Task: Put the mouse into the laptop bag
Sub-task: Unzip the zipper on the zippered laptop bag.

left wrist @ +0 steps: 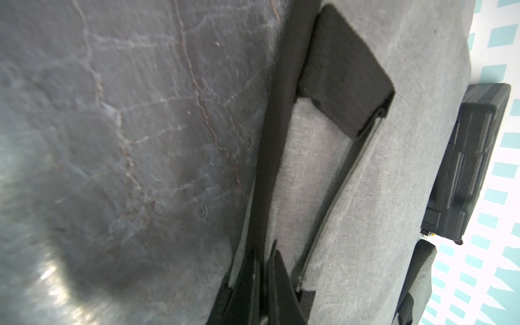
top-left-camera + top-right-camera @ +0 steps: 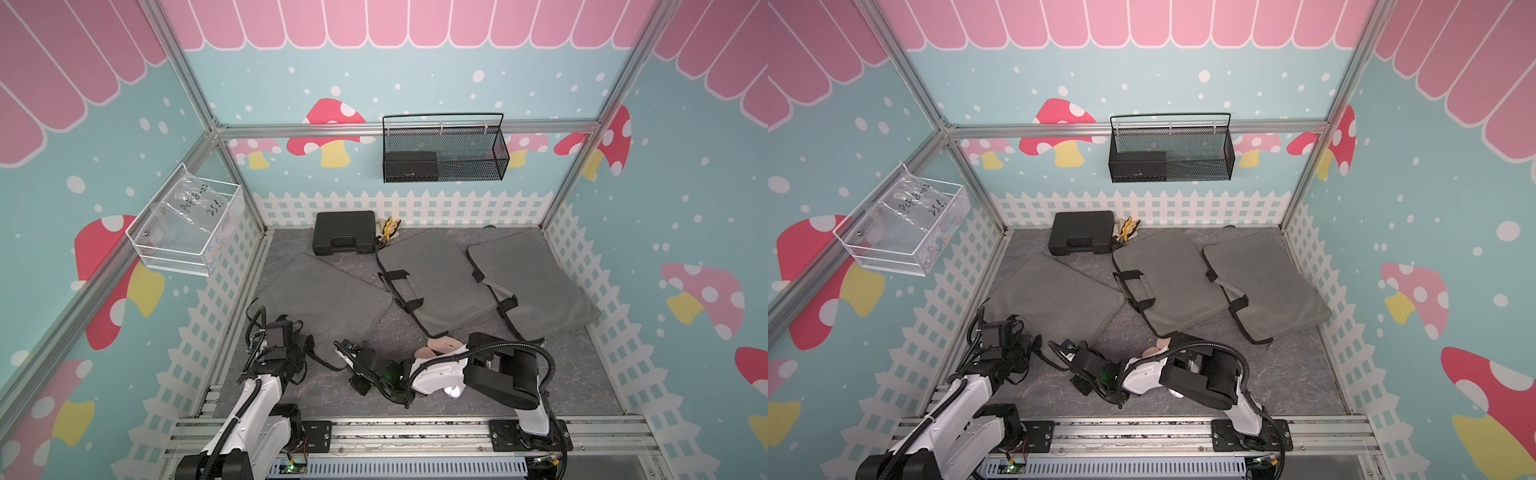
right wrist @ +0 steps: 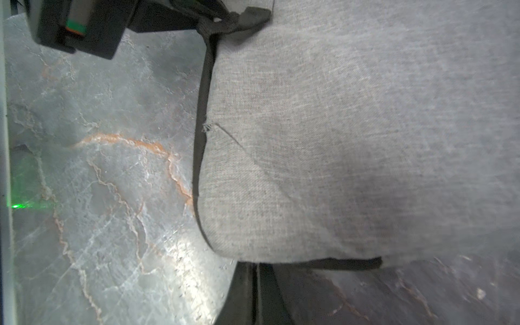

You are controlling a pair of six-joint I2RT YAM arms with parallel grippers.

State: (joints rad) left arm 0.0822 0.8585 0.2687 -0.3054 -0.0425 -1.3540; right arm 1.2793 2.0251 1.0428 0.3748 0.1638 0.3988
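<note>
left end effector (image 1: 264,281): pinching strap (image 1: 274,140) of laptop bag (image 1: 380,197)
right end effector (image 3: 254,284): pressed together
risk: strap may slip; mouse (image 2: 455,391) at 4 o'clock stranded

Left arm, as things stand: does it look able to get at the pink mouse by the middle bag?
Probably not. The left gripper has its jaws shut on the handle of the left bag, and the right arm lies across the mat between it and the mouse.
</note>
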